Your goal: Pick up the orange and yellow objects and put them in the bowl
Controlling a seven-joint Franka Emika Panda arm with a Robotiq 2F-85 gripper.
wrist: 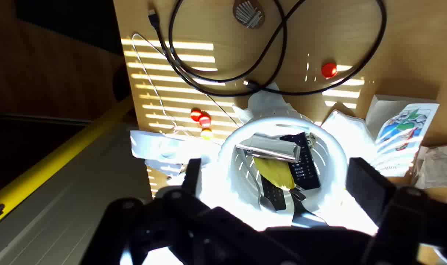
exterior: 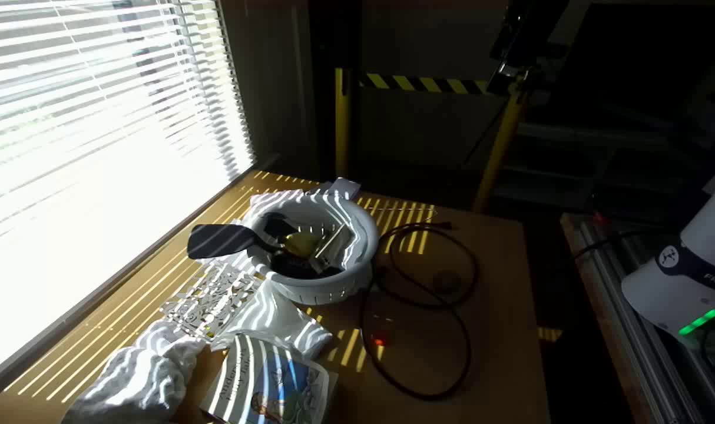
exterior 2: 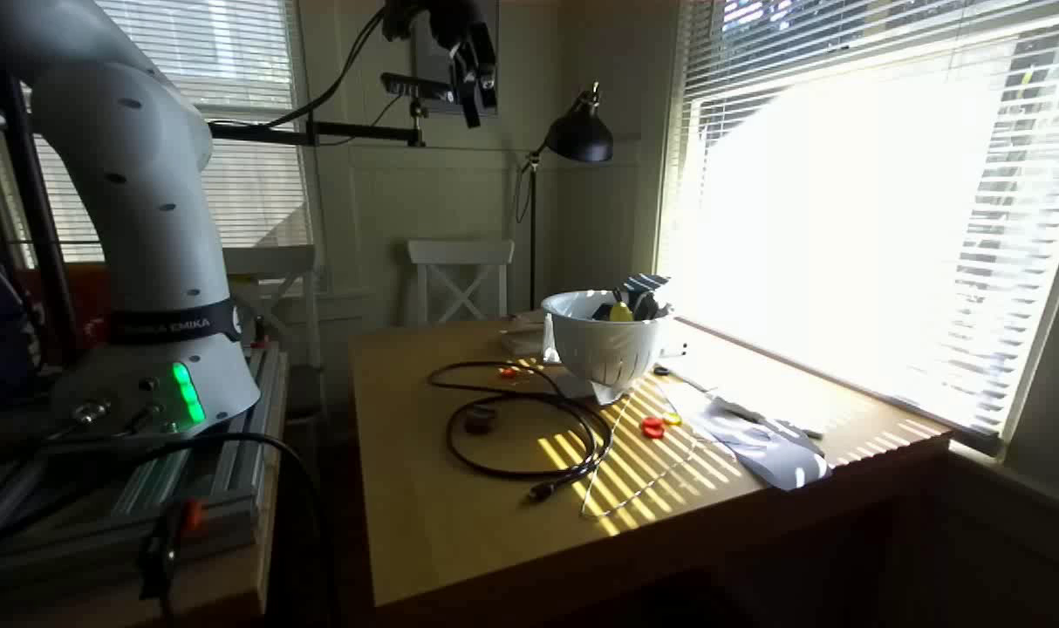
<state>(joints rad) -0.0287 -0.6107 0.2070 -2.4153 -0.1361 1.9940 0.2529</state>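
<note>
Spatula [exterior: 219,241] overhangs the bowl [exterior: 328,291]; black cable [wrist: 227,95], book [exterior: 278,386] lie nearby.

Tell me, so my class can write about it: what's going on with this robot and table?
A robot arm is to gather orange and yellow objects into the white bowl. Its fingers stand apart, raised above the table, holding nothing. The bowl holds a yellow object and a black spatula, among other things. Outside it, two red-orange pieces lie near a yellow one, and another red-orange piece lies within a loop of black cable. So the job looks unfinished.
</note>
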